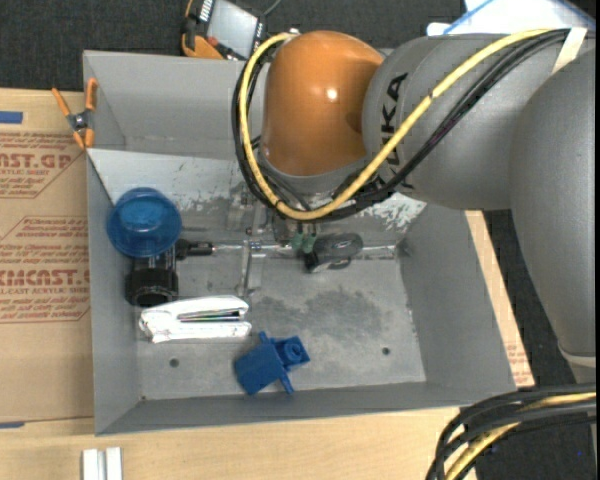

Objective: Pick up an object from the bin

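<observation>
My gripper (250, 260) hangs below the orange wrist cover over the middle of the bin, and its lower parts reach down near the floor. Just to its right lies a small dark grey oval thing (334, 249) with a green bit at its left end. A thin metal rod (205, 249) with a black end runs left from the gripper toward the blue thing. Below the gripper, to the left, a white stapler (194, 321) lies on the floor. The cover hides what is directly under the wrist.
A round blue translucent cap (143, 222) sits against the left wall, with a black cylinder (151, 282) just below it. A blue plastic block (269, 364) lies near the front wall. The arm covers the bin's back right part.
</observation>
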Tool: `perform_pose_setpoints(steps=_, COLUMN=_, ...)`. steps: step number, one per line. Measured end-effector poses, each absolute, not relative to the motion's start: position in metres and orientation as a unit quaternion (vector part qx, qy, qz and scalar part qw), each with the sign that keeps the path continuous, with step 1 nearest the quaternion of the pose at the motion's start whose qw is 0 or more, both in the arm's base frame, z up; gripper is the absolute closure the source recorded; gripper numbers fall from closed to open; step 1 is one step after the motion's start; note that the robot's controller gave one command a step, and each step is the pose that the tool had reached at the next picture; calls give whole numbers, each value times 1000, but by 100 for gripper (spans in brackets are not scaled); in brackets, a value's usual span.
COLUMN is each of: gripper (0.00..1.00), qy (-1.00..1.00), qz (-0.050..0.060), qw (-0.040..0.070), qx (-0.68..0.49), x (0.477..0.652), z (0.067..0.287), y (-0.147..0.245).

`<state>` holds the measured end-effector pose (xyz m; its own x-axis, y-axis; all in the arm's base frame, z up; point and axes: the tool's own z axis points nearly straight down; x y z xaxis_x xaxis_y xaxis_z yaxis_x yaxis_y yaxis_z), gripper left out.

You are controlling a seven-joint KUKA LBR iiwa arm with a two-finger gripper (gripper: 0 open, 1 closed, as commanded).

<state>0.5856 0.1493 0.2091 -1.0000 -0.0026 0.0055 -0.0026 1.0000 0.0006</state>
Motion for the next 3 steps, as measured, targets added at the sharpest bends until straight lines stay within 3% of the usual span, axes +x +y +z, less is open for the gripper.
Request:
perform_pose_setpoints(steps=1, gripper=0, qy=-1000, qz=-1, qw=-1, qx=0, x=587, z=214, y=148)
perform_pose_setpoints(steps=2, gripper=0, qy=-998, qz=-1, qw=-1, qx=55, x=532, z=85, y=173)
perform_pose_setpoints(steps=3, gripper=0, qy=-995, qz=-2, qw=-11, qx=104, x=534, z=165, y=183)
